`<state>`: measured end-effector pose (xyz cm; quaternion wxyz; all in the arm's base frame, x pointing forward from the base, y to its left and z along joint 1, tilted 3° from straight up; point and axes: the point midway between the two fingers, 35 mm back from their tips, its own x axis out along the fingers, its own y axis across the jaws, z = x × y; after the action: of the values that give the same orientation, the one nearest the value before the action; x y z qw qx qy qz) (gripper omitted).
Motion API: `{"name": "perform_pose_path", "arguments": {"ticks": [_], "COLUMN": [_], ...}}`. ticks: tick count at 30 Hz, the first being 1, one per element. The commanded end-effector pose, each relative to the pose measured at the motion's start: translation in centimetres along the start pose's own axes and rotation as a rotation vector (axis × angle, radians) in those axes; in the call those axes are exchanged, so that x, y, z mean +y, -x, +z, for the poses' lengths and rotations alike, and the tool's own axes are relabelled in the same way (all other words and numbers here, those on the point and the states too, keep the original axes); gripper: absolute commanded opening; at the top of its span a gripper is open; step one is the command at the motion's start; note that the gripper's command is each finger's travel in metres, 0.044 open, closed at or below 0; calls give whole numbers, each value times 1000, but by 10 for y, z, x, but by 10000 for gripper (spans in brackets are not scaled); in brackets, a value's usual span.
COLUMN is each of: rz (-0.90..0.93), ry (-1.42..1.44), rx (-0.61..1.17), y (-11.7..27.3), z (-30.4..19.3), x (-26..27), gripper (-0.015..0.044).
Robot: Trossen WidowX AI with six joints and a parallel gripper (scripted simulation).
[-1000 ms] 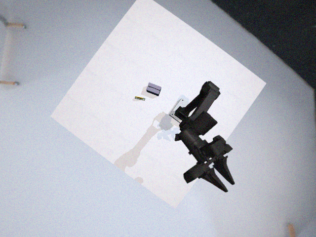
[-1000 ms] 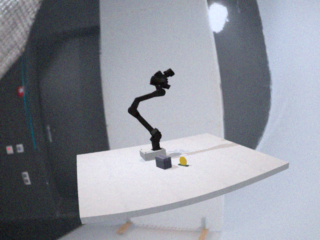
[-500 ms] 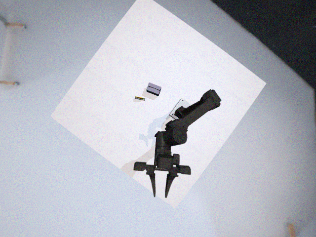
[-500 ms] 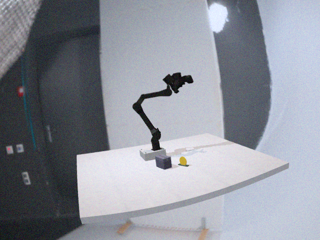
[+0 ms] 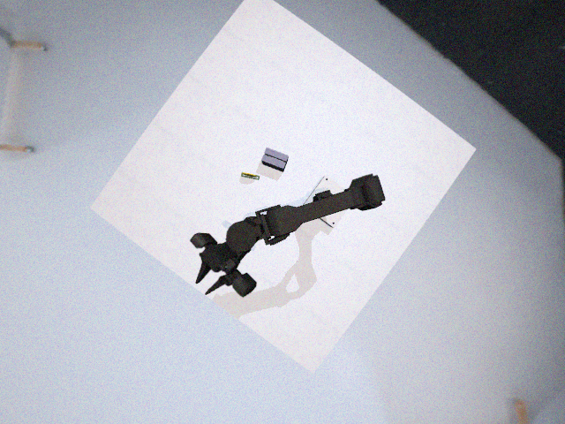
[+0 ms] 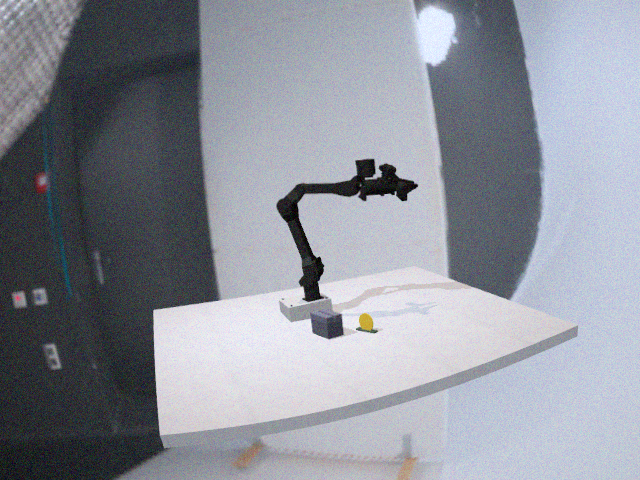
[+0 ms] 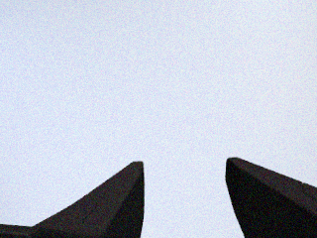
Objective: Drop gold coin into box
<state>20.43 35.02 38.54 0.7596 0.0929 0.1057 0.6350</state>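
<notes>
Below the raised arm (image 5: 324, 208) (image 6: 298, 235), you have a pale, almost white desk (image 5: 319, 114) (image 6: 361, 361), its grey front edge showing in the exterior view. Your gold coin (image 5: 249, 174) (image 6: 366, 321) stands upright in the dark-green holder (image 5: 256, 177) (image 6: 368, 330), near the grey box (image 5: 274, 158) (image 6: 326, 323), whose lid slot you can make out from the top. The arm rises from a light base (image 5: 329, 224) (image 6: 292, 312), casting a beige shadow across the desk.

Your pincer (image 5: 200, 288) (image 6: 415, 185) (image 7: 185, 171) is high above the desk, well apart from the coin; its fingers are partly open, with a moderate gap and nothing between them. Past the desk, you see a pale wall panel (image 6: 320, 103) between dark stretches, a bright light (image 6: 436, 35) high up, and at the left a red fixture (image 6: 41, 182) beside a teal cable (image 6: 50, 206). Wall sockets (image 6: 52, 356) sit lower down.
</notes>
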Motion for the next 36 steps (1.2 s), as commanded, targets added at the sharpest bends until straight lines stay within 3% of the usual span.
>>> {"name": "perform_pose_path", "arguments": {"ticks": [1,9,19,28,36], "rz": [-166,-455,-829,-978,-981], "ry": [-62,-158,-352,-601,-620], "rx": [93,309,748,1215,1247], "y": [4,35,138,254,254], "z": [-22,-76,-168,-234,-236], "x": [-55,-146,-240,-255,-258], "gripper": [161,161,161,161,161]}}
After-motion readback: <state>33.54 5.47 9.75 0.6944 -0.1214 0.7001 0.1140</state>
